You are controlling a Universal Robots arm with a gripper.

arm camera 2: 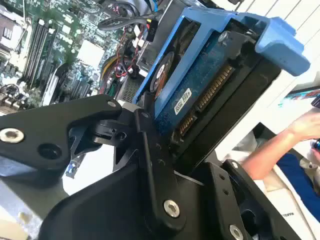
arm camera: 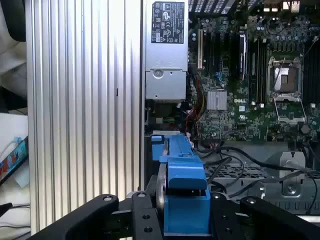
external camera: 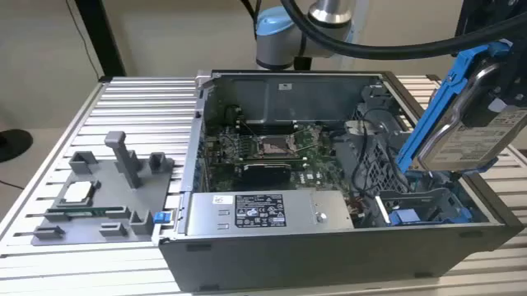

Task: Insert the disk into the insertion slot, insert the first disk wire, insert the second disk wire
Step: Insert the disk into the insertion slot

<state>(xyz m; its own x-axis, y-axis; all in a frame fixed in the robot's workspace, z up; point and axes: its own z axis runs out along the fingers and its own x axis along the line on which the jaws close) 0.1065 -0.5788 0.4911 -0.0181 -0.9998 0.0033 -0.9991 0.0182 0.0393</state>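
My gripper (external camera: 492, 92) is shut on the disk (external camera: 471, 139), a silver drive with a white label in a bright blue frame. I hold it tilted in the air over the open computer case's end at the exterior view's right. In both wrist views the black fingers (arm camera 2: 150, 150) clamp the blue frame (arm camera: 182, 172) from both sides, and the disk's connector edge (arm camera 2: 210, 95) is bare. The insertion slot (external camera: 416, 211), a grey bay with blue rails, lies below the disk in the case's near corner, apart from it. Black cables (arm camera: 235, 156) run loose beside the bay.
The silver power-supply box (external camera: 263, 213) sits along the case's near wall, the motherboard (external camera: 272, 148) behind it. A grey fixture (external camera: 107, 191) stands on the ribbed metal table (external camera: 140, 105) at the exterior view's left. A person's hand (arm camera 2: 305, 125) rests outside the case.
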